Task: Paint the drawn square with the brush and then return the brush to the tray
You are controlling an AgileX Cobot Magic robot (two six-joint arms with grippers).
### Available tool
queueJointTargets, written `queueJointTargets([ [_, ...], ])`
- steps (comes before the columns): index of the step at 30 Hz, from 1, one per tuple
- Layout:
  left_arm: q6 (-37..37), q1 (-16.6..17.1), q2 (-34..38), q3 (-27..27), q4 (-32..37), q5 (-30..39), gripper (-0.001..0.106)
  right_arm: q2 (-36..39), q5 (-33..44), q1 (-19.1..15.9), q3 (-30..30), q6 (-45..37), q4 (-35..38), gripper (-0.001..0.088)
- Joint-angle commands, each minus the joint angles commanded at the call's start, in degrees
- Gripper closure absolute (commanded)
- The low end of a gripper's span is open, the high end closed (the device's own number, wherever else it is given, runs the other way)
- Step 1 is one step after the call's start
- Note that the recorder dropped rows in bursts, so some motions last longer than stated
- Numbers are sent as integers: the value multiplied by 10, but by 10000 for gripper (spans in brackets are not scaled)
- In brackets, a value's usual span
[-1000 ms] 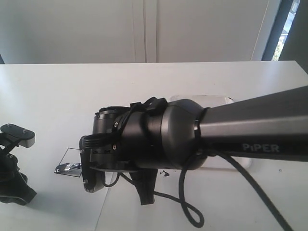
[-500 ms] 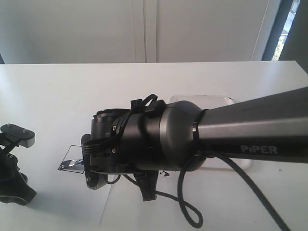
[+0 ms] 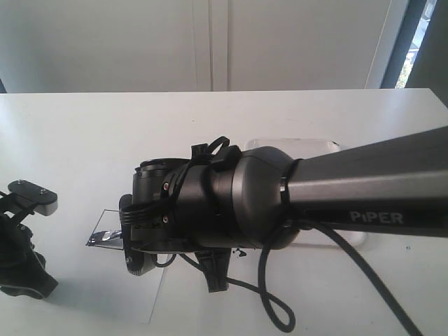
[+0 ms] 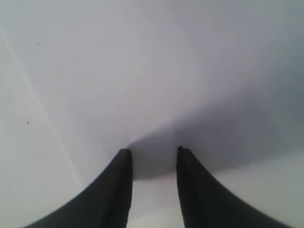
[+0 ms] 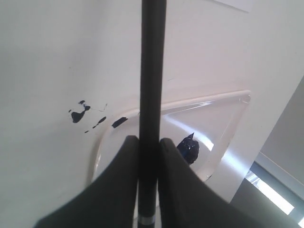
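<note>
The brush point(image 5: 153, 71) is pinched by its black handle between the two dark fingers point(image 5: 178, 180) of the right gripper point(image 5: 148, 140). Its silver ferrule is just seen behind them and the bristle tip is cut off. The handle's long axis runs straight out from the fingers, across the rim of the tray point(image 5: 223, 97), with the blue paint blob point(image 5: 189, 148) just beside it.

The fingers of the left gripper point(image 4: 153, 154) are held slightly apart, with nothing between them, over a white surface point(image 4: 190, 71).

In the exterior view the brush and most of the tray are hidden by the right arm point(image 3: 350, 189). The drawn square point(image 3: 105, 231), partly covered and smeared dark, is seen toward the left edge of the desk point(image 3: 84, 126).
</note>
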Motion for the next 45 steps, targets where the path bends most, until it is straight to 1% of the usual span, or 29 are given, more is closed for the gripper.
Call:
queueJointTargets([
  [4,-3,0,12,0,1,6,667,0,1,-2,0,4,-2,868],
  [13,-4,0,13,0,1,6,667,0,-6,-29,0,17,-9,868],
  [18,-4,0,12,0,3,6,667,5,-19,-29,-1,17,-11,868],
  [26,-4,0,12,0,8,6,667,8,-23,-27,-1,12,24,868],
  [31,-5,0,12,0,8,7,667,8,-27,-20,-1,-2,31,868],
  [36,-5,0,12,0,8,9,667,8,-31,-20,-1,11,-3,868],
  [45,-5,0,12,0,8,12,667,26,-32,-23,-17,14,-11,868],
])
